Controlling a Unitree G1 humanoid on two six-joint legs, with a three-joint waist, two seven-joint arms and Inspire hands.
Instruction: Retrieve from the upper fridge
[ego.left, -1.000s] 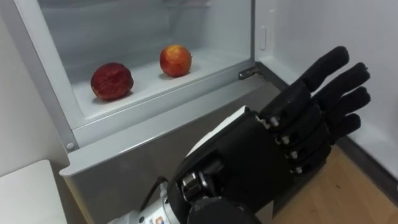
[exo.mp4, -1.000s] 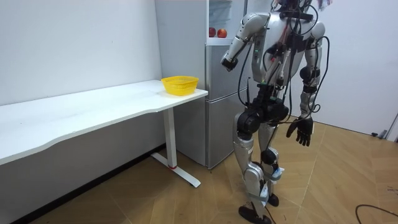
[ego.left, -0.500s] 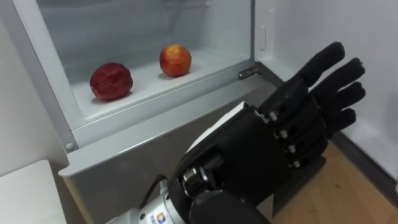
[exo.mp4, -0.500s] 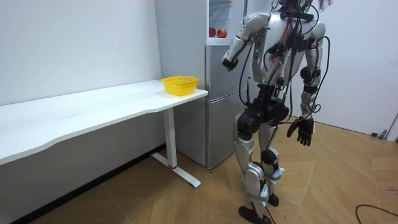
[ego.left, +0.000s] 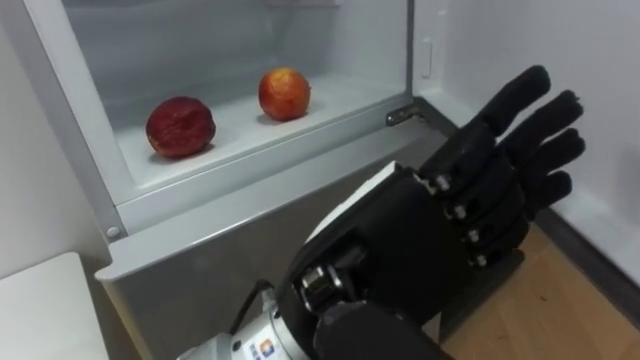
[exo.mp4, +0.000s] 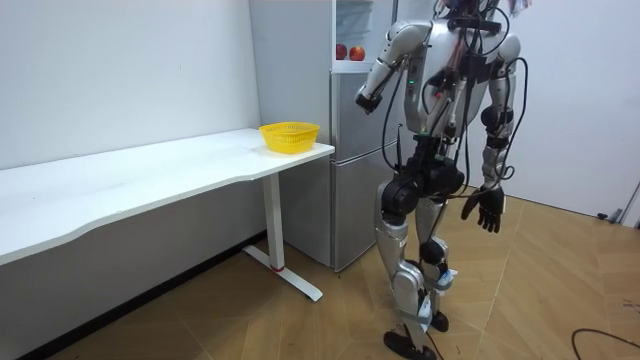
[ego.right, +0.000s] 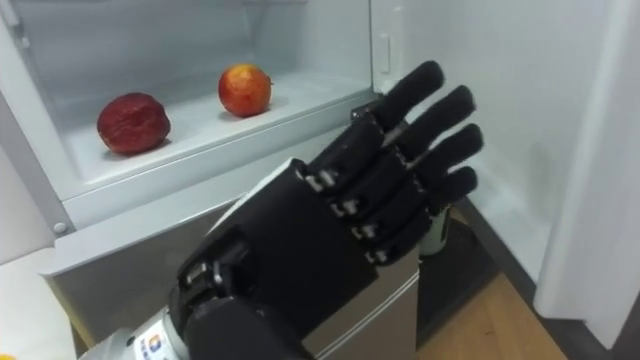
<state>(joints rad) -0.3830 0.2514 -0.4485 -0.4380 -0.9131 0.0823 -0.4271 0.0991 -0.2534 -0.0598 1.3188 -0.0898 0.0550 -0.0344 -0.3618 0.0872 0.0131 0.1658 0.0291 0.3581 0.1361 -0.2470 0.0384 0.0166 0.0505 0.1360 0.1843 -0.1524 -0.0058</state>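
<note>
A dull dark red apple (ego.left: 180, 127) and a glossy red-yellow apple (ego.left: 284, 94) sit apart on the smooth white fridge shelf (ego.left: 240, 137). The black left hand (ego.left: 440, 230) is raised below them, fingers straight and empty. The right hand (exo.mp4: 487, 211) hangs slack.

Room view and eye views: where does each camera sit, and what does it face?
Left eye view: on the head, looking down into the open upper fridge at a dark red fruit and an apple; open left hand raised.
Right eye view: beside it, same scene.
Room view: across the room, robot at the fridge, head out of view, right hand hanging.
</note>
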